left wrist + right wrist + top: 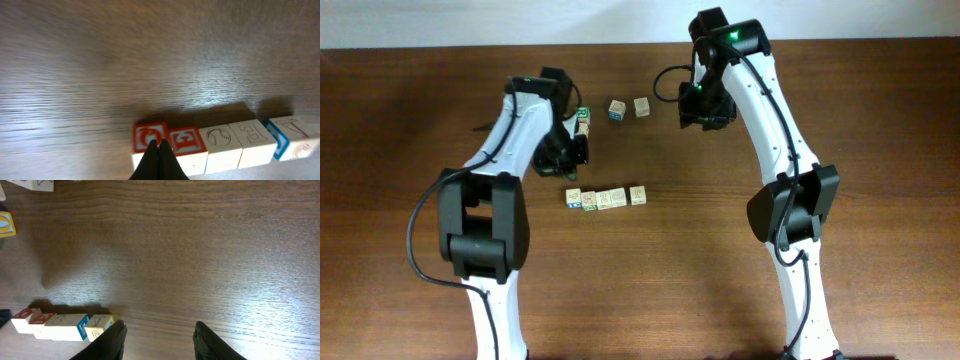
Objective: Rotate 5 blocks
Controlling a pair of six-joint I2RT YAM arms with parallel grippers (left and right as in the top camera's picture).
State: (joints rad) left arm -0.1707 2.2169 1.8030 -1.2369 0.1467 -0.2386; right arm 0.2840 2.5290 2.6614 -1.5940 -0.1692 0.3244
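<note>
**Left pincer** (159, 159): fully closed, fingertips pressed together, holding nothing.

**Right pincer** (160, 332): partly open, with only bare worktop (210, 245) showing in the gap between the fingers.

**Row of five blocks** (215, 145):
- The blocks lie side by side, four touching and the fifth slightly apart, just ahead of the left pincer's tips.
- In the left wrist view the closed tips overlap the seam between the red-printed end block (149, 136) and its red-printed neighbour (187, 140). Contact cannot be determined.
- The other three blocks extend to one side of the tips.
- The row lies well apart from the right pincer, outside one of its fingers.

**Two loose blocks** (629, 107): near the right pincer, on the side facing the left arm.
</note>
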